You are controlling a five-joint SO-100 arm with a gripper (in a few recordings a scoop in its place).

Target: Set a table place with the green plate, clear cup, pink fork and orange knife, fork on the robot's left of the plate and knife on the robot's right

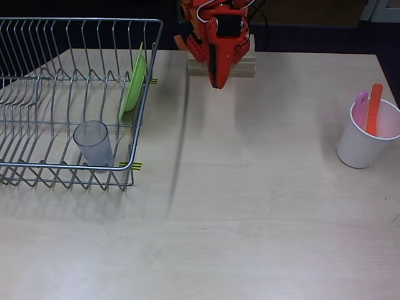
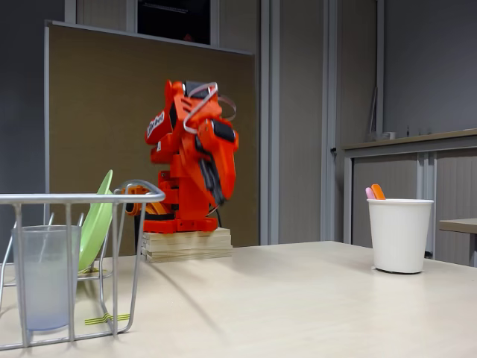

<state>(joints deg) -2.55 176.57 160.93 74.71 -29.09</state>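
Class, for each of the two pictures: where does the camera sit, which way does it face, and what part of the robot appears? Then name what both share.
Overhead view: above the table, looking down; the orange-red arm's pointed gripper shows at the top edge.
Fixed view: low at table height, facing the whole folded arm on its pale wooden block.
Shared: wire dish rack holding the upright lime-green plastic plate and translucent clear cup; opaque white cup holding the pink fork and orange knife.

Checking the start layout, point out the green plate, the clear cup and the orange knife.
green plate (image 1: 134, 87), overhead view, its upright face.
clear cup (image 1: 94, 144), overhead view, its side wall.
orange knife (image 1: 374, 107), overhead view, its exposed end.
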